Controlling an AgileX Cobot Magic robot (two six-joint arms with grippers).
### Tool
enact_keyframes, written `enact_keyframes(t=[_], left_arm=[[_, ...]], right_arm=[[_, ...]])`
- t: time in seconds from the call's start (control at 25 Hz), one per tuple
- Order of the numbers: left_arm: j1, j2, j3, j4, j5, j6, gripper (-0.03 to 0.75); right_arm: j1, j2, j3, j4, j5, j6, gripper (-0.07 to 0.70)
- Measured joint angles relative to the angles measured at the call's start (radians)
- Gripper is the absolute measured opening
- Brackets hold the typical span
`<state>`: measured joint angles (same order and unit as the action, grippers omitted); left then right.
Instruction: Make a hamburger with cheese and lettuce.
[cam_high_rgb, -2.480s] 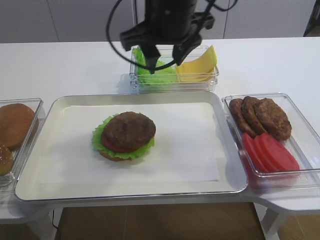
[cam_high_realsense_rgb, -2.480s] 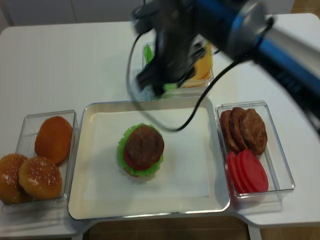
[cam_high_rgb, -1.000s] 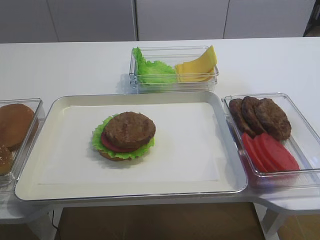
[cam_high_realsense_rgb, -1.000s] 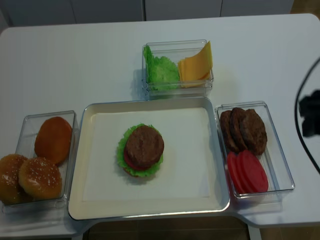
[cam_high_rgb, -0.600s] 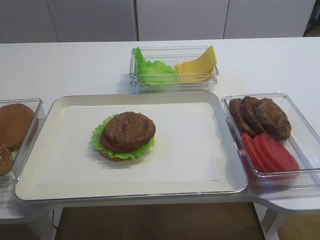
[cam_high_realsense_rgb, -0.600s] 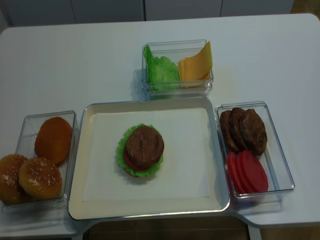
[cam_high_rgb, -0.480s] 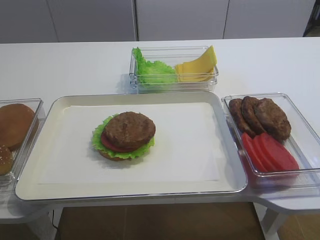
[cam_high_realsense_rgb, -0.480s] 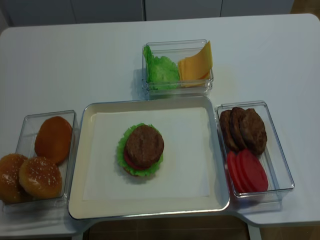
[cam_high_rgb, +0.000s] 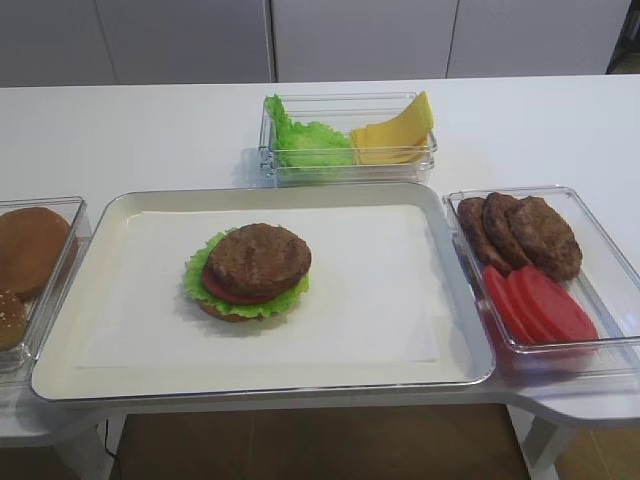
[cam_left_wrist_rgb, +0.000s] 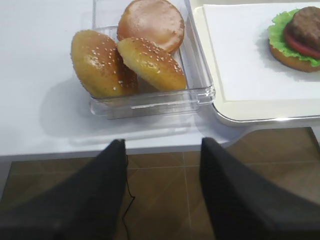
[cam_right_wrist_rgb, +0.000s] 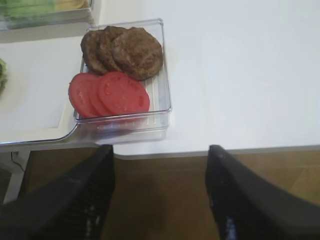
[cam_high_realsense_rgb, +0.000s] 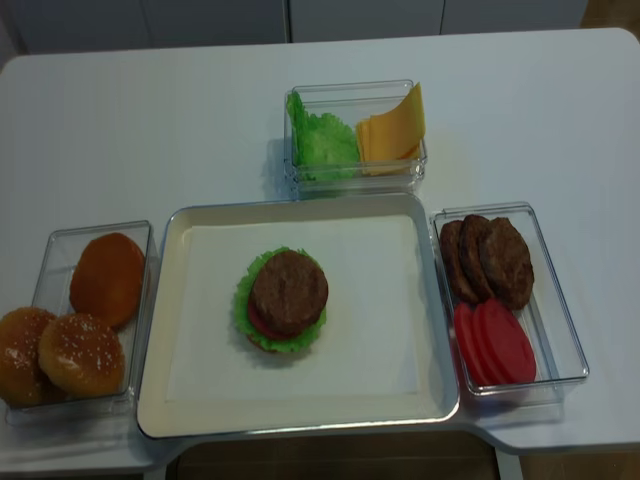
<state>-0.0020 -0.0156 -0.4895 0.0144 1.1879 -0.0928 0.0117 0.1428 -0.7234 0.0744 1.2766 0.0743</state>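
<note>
The hamburger (cam_high_rgb: 250, 270) stands left of centre on the tray: bun base, green leaf, tomato slice, patty on top. It also shows in the other high view (cam_high_realsense_rgb: 287, 300) and at the top right of the left wrist view (cam_left_wrist_rgb: 297, 35). The cheese (cam_high_rgb: 395, 130) and the lettuce (cam_high_rgb: 305, 140) lie side by side in a clear box behind the tray. My right gripper (cam_right_wrist_rgb: 160, 149) is open and empty over the floor, off the table's front edge near the patty box. My left gripper (cam_left_wrist_rgb: 163, 142) is open and empty, off the front edge near the bun box. Neither gripper shows in the high views.
A clear box of buns (cam_high_realsense_rgb: 90, 320) sits left of the tray (cam_high_rgb: 380, 300) and shows in the left wrist view (cam_left_wrist_rgb: 140, 55). A clear box of loose patties and tomato slices (cam_high_rgb: 530, 260) sits to its right and shows in the right wrist view (cam_right_wrist_rgb: 120, 75).
The right arm, earlier over the lettuce and cheese box, has pulled back out of both high views. The food has not moved.
</note>
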Motion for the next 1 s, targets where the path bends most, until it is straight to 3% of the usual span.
enact_keyframes(t=[0.52,0.72,1.0], left_arm=[[0.000,0.000,0.000,0.000,0.000,0.000,0.358],[0.000,0.000,0.000,0.000,0.000,0.000,0.358],[0.000,0.000,0.000,0.000,0.000,0.000,0.358]], right_arm=[[0.000,-0.117,0.004,-0.011,0.007,-0.019,0.435],[0.000,-0.155,0.079,-0.011,0.007,-0.021,0.435],[-0.002,-0.161,0.139,-0.013,-0.049,-0.023,0.435]])
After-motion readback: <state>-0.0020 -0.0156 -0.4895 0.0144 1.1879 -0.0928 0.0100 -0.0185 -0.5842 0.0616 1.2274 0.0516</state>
